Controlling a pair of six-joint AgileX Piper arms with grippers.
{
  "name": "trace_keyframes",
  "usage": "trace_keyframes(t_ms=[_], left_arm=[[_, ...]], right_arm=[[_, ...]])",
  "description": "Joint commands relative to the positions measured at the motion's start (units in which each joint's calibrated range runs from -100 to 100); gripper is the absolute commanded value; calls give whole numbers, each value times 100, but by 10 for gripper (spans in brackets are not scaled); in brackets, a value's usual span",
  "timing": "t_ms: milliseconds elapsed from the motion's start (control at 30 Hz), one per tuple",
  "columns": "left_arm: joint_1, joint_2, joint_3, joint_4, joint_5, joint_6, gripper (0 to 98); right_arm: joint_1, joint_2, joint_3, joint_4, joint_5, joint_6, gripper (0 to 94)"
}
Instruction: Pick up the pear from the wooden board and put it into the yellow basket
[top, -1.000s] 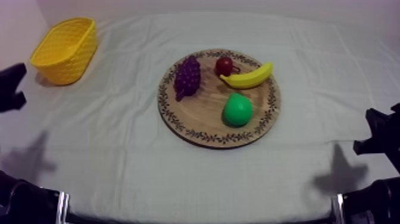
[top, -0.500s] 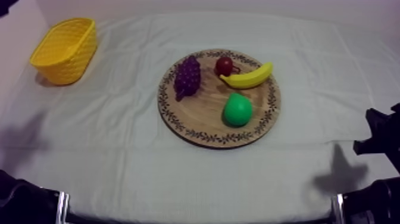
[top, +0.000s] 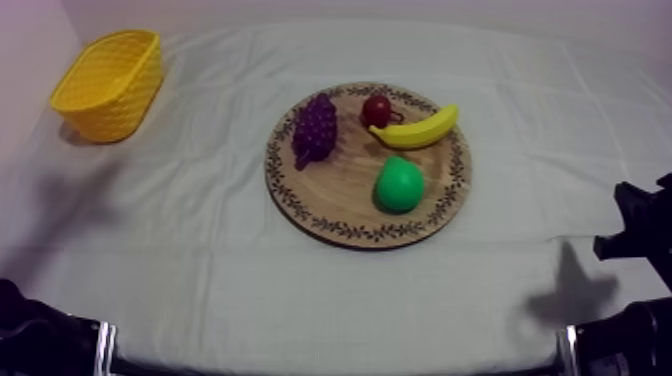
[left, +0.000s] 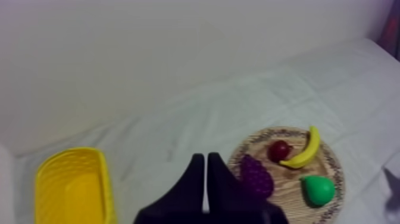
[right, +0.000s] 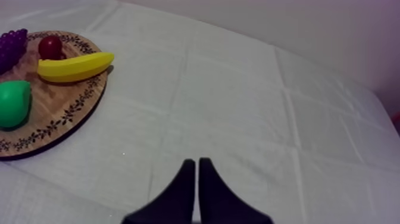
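Green pear (top: 399, 184): on wooden board (top: 345, 190), at its 4 o'clock.
Yellow basket (top: 108, 82): board's 10 o'clock, well apart.
Left gripper (left: 206, 159), right gripper (right: 196, 164): each pressed together, empty.
Grasp: spread fingers first, then straddle the pear's belly, clear of the banana (top: 415, 130).

My left gripper (left: 205, 158): I lifted it up high, away from beside the yellow basket (top: 108, 82);
Its shadow (top: 68, 205): slid nearer the basket and got paler
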Motion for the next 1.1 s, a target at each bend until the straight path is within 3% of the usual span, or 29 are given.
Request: trace_keyframes(t_ms=[0,167,333,733,833,1067], left_arm=[[460,267,-108,-180,174,245,0],[1149,869,-327,-442,364,695,0],[1559,1488,-583,-543,524,1053,4],[1945,2735,-1125,-423,619,1669,54],[2005,2948,-1218,-400,635,1798,165],[2041,3344,-1299,-319,713,1952,653]], right_arm=[[-1,-1,-1,0,0,1,3],[-1,-1,-1,0,0,-2,3],[-1,-1,-1,0,0,0,3],[-1,-1,-1,0,0,1,3],[-1,-1,-1,0,0,1,3],[-1,-1,-1,0,0,1,3]])
